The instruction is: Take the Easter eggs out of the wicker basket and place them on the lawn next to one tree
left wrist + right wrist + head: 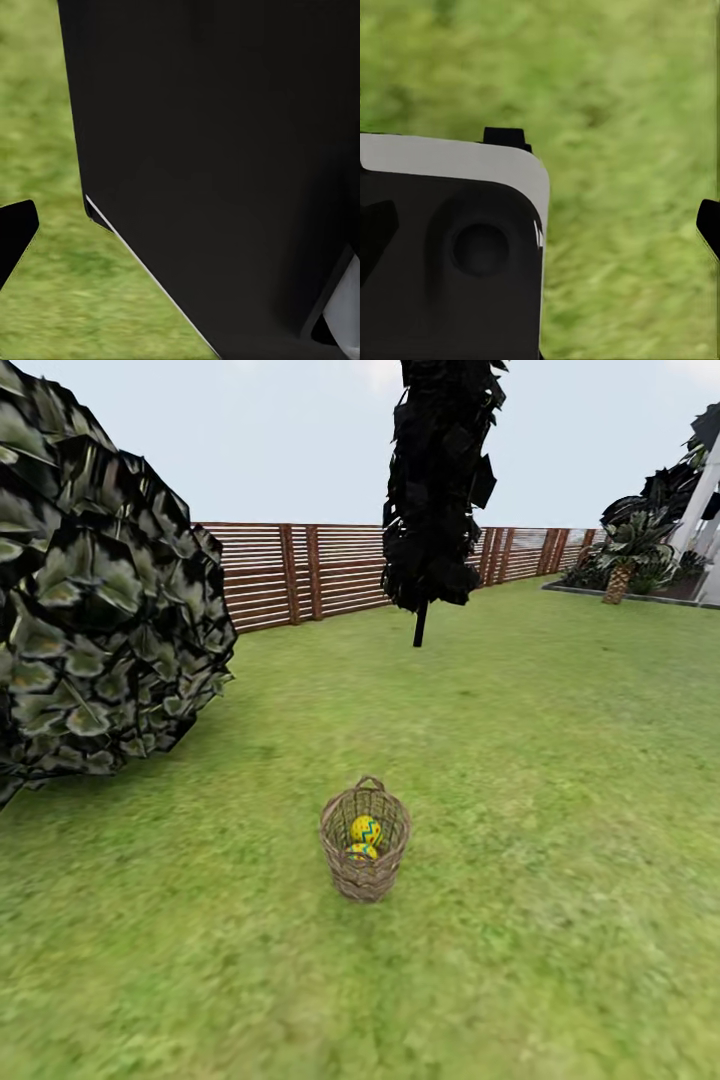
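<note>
1. Grass is stretching around me, the lawn (560,780) running back to a slatted fence (330,570).
2. At twelve o'clock the wicker basket (365,855) is standing upright, Easter eggs (365,830) lying inside.
3. I am approaching; no egg is out.
4. Whether my jaws are apart, I cannot tell.
5. Next: closing in, lowering one gripper.

Right end effector (540,225) fingers spread apart, left end effector unclear
</note>
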Motion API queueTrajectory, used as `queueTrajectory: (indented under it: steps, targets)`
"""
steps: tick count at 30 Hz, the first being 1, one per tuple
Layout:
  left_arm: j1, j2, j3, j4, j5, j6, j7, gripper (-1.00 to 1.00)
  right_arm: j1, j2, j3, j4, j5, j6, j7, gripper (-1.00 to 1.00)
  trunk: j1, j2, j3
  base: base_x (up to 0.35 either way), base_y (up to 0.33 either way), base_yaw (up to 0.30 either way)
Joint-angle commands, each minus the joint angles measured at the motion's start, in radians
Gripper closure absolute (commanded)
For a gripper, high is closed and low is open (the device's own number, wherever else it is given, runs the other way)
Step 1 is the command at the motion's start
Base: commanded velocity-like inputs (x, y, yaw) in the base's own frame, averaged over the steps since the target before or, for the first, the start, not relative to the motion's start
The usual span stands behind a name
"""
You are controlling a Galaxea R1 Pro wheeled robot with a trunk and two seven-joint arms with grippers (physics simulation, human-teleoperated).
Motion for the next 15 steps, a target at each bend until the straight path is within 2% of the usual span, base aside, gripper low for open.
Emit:
queueTrajectory:
  steps: [1,15]
  targets:
    - [0.001,0.0,0.0,-0.002,0.003,0.0,0.003,-1.0,-0.001,0.0,0.0,0.001,0.007,-0.002,-0.004,-1.0,0.001,0.0,-0.001,0.341,0.0,0.0]
    - [0.001,0.0,0.0,-0.003,0.003,0.0,0.003,-1.0,-0.001,0.0,0.004,-0.001,0.016,0.002,-0.004,-1.0,0.001,0.0,-0.001,0.341,0.0,0.0]
